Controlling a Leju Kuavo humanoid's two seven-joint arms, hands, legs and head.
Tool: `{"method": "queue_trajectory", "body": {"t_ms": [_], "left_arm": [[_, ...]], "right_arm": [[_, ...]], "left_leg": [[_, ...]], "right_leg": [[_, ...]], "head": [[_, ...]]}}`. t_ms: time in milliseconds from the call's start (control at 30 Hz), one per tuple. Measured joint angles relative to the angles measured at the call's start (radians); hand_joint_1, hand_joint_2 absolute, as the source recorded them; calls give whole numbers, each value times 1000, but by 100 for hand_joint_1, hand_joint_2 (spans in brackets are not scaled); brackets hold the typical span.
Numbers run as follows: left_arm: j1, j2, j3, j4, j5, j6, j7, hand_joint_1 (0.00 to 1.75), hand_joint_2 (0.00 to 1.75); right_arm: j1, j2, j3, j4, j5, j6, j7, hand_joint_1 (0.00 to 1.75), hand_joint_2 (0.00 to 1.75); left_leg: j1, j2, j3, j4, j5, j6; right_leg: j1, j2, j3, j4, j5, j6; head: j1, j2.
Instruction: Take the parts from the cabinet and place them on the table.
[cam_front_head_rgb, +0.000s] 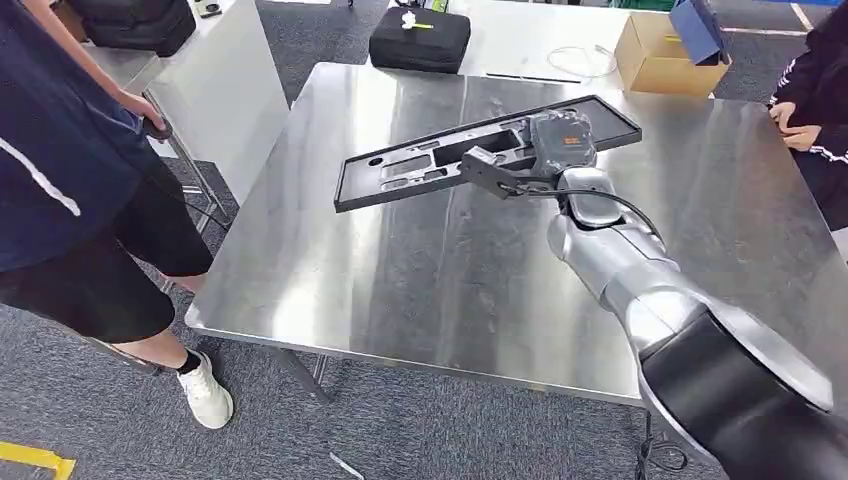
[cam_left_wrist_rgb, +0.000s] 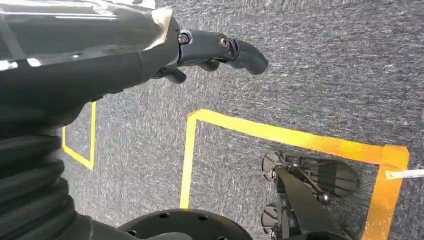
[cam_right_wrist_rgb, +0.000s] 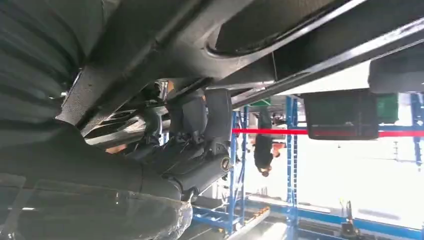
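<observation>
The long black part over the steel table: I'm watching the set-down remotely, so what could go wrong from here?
The right hand grips the long black part near one end, so the far end may tip or swing on release. A black case and cardboard box sit beyond it. People stand at both sides of the table, within a swing's path.

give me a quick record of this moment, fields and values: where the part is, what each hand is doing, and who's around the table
part: long black panel, over the steel table, right end held; whether it rests on the top cannot be told
right hand: grips the panel's right end; fingers wrapped on its edge
left hand: hangs over grey carpet, fingers open, holding nothing
people: one at the table's left side, another's hands at the right edge
behind: black case, cardboard box
</observation>
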Motion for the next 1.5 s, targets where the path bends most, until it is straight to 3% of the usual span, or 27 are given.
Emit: {"method": "queue_trajectory", "body": {"t_ms": [533, 567, 767, 800, 1500], "left_arm": [[0, 1, -2, 0, -12, -10, -20, 0, 175], [0, 1, -2, 0, -12, -8, -21, 0, 175], [0, 2, -1, 0, -8, 6, -28, 0, 175], [0, 3, -1, 0, -7, 7, -29, 0, 0], [0, 4, 0, 0, 3, 57, -7, 0, 0]], "right_arm": [[4, -42, 51, 8, 89, 7, 38, 175, 175], [6, -44, 52, 8, 90, 8, 38, 0, 0], [22, -36, 55, 9, 70, 32, 16, 0, 0], [27, -31, 52, 9, 53, 37, 7, 0, 0], [87, 12, -11, 9, 26, 41, -41, 0, 0]], "left_leg": [[0, 0, 7, 0, 0, 0], [0, 0, 7, 0, 0, 0], [0, 0, 8, 0, 0, 0], [0, 0, 8, 0, 0, 0], [0, 0, 9, 0, 0, 0]], "right_leg": [[0, 0, 7, 0, 0, 0], [0, 0, 7, 0, 0, 0], [0, 0, 8, 0, 0, 0], [0, 0, 8, 0, 0, 0], [0, 0, 10, 0, 0, 0]], "head": [[0, 0], [0, 0], [0, 0], [0, 0], [0, 0]]}}
